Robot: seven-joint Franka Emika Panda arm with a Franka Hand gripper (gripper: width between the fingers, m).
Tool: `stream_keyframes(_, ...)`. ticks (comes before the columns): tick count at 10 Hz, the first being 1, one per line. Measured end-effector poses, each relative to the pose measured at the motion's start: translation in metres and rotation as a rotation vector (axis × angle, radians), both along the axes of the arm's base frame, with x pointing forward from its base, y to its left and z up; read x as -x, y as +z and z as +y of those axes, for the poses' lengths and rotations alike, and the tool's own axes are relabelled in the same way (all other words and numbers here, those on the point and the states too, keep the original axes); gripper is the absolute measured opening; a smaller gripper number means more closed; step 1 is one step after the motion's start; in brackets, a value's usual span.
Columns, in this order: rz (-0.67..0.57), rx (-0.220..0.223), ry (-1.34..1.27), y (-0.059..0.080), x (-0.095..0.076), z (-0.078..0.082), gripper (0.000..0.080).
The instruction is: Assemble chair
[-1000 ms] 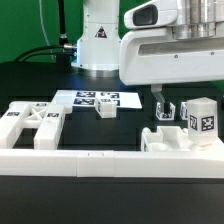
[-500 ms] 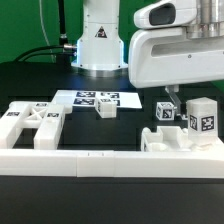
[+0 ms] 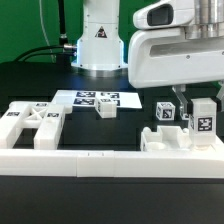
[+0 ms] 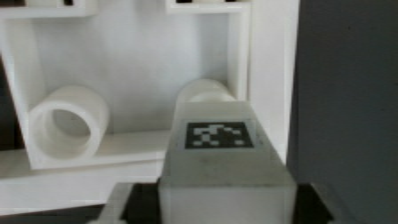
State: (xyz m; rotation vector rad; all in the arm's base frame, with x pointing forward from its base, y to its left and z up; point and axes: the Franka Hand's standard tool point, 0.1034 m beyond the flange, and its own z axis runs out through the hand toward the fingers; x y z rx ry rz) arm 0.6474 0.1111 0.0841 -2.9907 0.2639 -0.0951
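Several chair parts lie loose and only the leg stands in the base, so call it early. The step in hand reads as the grab of the leg [image 3: 205, 120].

Big to small:
- The frame [image 3: 30, 125] sits at the exterior view's left, well apart from the gripper [image 3: 196, 102].
- The notched base [image 3: 168, 141] sits at the exterior view's right, with the leg in its near right corner.
- The leg stands upright, tag toward the camera.
- A small tagged block [image 3: 165, 110] sits just beside the leg.

The gripper is low at the leg's top, with one finger [image 3: 186, 100] showing between block and leg. In the wrist view the leg is dead centre with dark fingers flanking it. They press it.

Next move, my read: keep a firm squeeze, then turn the leg to screw it into the base, and don't knock the block.
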Motion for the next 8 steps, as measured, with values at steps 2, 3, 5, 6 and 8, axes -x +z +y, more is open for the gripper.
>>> stream_keyframes(2,0.037,-0.017,-0.315,-0.0003,0.0005,0.0025,0.0285)
stream_keyframes(3,0.050,-0.023,-0.468,-0.0008,0.0012,0.0036,0.0285)
stream_keyframes(5,0.064,-0.032,-0.671,-0.0010,0.0021,0.0057,0.0285)
stream_keyframes(6,0.070,-0.039,-0.726,-0.0009,0.0019,0.0054,0.0285)
stream_keyframes(8,0.086,-0.054,-0.839,-0.0011,0.0018,0.0054,0.0285)
